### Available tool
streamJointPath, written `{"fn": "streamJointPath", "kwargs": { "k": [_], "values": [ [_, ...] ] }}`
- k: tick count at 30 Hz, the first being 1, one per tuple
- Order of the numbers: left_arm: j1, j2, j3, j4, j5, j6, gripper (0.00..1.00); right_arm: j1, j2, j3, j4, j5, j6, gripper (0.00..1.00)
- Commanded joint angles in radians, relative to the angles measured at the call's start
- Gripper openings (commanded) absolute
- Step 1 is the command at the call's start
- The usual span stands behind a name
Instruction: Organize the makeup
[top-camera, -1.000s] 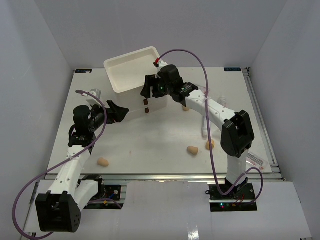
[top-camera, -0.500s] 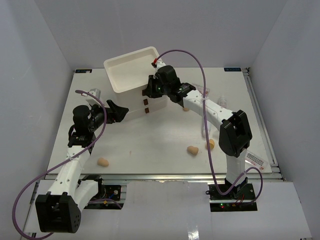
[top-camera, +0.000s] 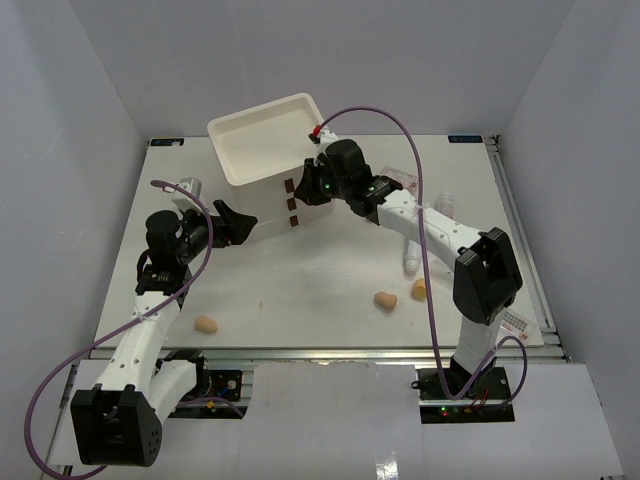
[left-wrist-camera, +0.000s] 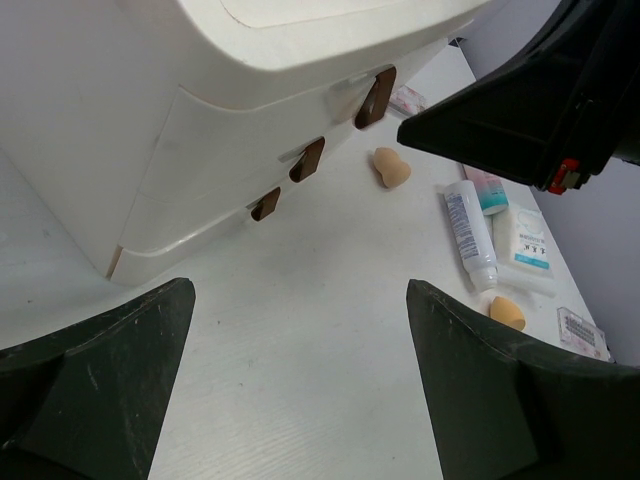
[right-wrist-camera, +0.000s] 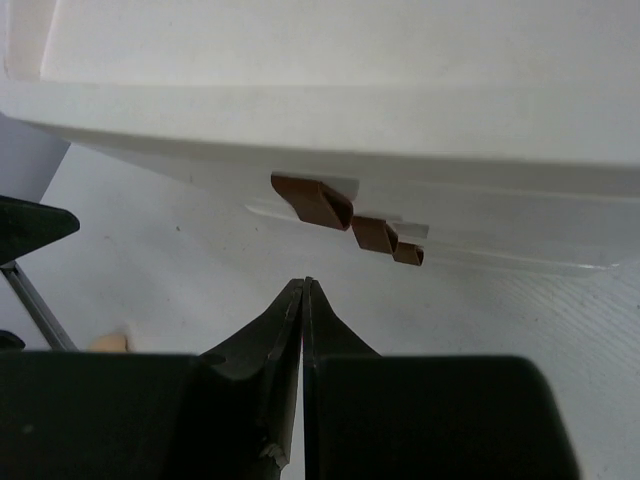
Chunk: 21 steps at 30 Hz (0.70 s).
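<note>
The white three-drawer box (top-camera: 262, 150) stands at the back left, its brown handles (top-camera: 292, 203) facing the near side. My right gripper (top-camera: 306, 188) hangs just off the top handle (right-wrist-camera: 315, 200), shut with nothing between its fingers (right-wrist-camera: 305, 286). My left gripper (top-camera: 240, 222) is open by the box's left front corner, empty (left-wrist-camera: 300, 290). The makeup lies loose on the table: tan sponges (top-camera: 206, 323) (top-camera: 384, 300) (top-camera: 419, 289), a white tube (left-wrist-camera: 468, 225), a clear sachet (left-wrist-camera: 522, 245) and a pink packet (left-wrist-camera: 405, 98).
Another tan sponge (left-wrist-camera: 390, 166) lies just in front of the box, under the right arm. A small printed packet (top-camera: 515, 320) sits near the table's front right corner. Grey walls close in the table on three sides.
My right gripper has shut and drawn back slightly to the right from the box's top handle, holding nothing. The left arm and the box have not moved.
</note>
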Motion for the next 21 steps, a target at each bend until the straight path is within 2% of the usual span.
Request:
{"fn": "streamJointPath", "kwargs": {
  "k": [1, 6, 8, 10, 12, 15, 21],
  "values": [
    [0.0, -0.021, 0.038, 0.002, -0.002, 0.007, 0.98, 0.007, -0.085, -0.061, 0.034, -0.024, -0.021, 0.08],
    [0.0, -0.02, 0.038, 0.004, 0.001, 0.006, 0.98, 0.007, -0.109, -0.091, 0.048, -0.018, -0.031, 0.09],
    [0.0, -0.02, 0.038, 0.003, 0.001, 0.006, 0.98, 0.007, -0.094, -0.082, 0.058, -0.014, -0.039, 0.25],
    [0.0, -0.02, 0.036, 0.004, 0.001, 0.006, 0.98, 0.006, -0.071, -0.058, 0.065, -0.004, -0.054, 0.5],
    [0.0, -0.02, 0.036, 0.004, 0.001, 0.006, 0.98, 0.007, -0.045, -0.014, 0.065, 0.005, -0.063, 0.68],
    [0.0, -0.02, 0.036, 0.004, 0.001, 0.006, 0.98, 0.012, 0.0, 0.036, 0.057, 0.012, -0.064, 0.74],
    [0.0, -0.02, 0.036, 0.004, 0.0, 0.006, 0.98, 0.028, 0.076, 0.153, 0.025, 0.069, -0.069, 0.74]
  ]
}}
